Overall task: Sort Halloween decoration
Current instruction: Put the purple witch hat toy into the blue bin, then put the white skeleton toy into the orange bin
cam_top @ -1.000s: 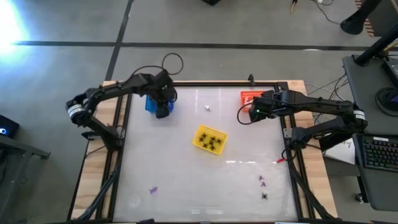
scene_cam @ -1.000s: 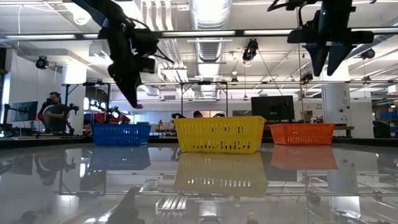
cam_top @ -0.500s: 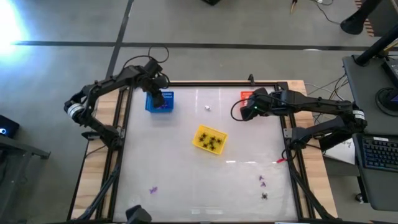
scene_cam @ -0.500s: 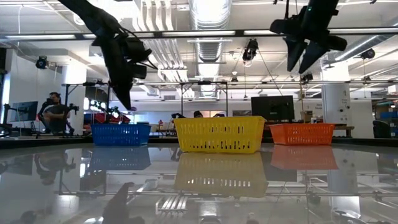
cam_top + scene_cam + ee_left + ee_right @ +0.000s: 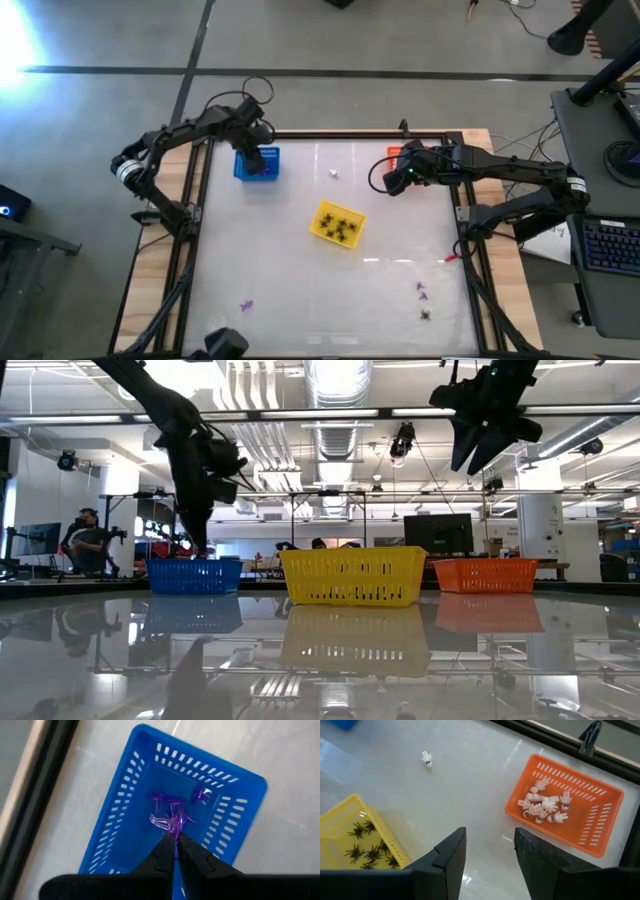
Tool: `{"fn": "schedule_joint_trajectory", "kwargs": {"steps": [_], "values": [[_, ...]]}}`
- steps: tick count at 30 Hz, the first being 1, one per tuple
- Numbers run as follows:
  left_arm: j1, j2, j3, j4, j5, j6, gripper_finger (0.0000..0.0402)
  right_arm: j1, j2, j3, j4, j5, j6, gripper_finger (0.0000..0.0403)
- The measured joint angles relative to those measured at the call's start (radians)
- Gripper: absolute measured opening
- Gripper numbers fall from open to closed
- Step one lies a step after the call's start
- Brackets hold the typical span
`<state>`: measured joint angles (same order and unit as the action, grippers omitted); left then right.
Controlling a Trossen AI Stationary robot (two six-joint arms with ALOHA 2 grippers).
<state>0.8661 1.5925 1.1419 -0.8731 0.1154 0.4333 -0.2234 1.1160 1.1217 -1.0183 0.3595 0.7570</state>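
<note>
The left gripper is hanging over the blue basket at the table's far left, its fingers pinched tight on a purple piece. More purple pieces are lying inside that basket below it.

The right gripper is hovering with its fingers partly open and holding nothing, above the bare table just beside the orange basket. White pieces are sitting heaped in that basket. One white piece is lying alone on the table, between the blue and orange baskets.

The yellow basket is standing near the middle of the table, with black spiders resting in it.

Toward the near edge, one purple bit is lying on the left side, and on the right another purple bit is lying just beside a black spider.
</note>
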Motion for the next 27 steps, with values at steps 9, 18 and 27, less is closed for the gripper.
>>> {"fn": "schedule_joint_trajectory", "kwargs": {"steps": [9, 18, 27], "values": [[0.0, 0.088, 0.002, 0.032, 0.0, -0.014, 0.0, 0.0, 0.0, 0.0, 0.005, 0.001, -0.011, 0.016], [0.002, 0.116, 0.001, 0.027, 0.001, -0.041, 0.0015, 0.0, 0.0, 0.0, 0.008, 0.009, -0.011, 0.016], [0.002, 0.109, 0.001, -0.001, 0.0, -0.059, 0.0072, -0.001, 0.003, -0.01, 0.131, 0.008, -0.113, 0.016]]}}
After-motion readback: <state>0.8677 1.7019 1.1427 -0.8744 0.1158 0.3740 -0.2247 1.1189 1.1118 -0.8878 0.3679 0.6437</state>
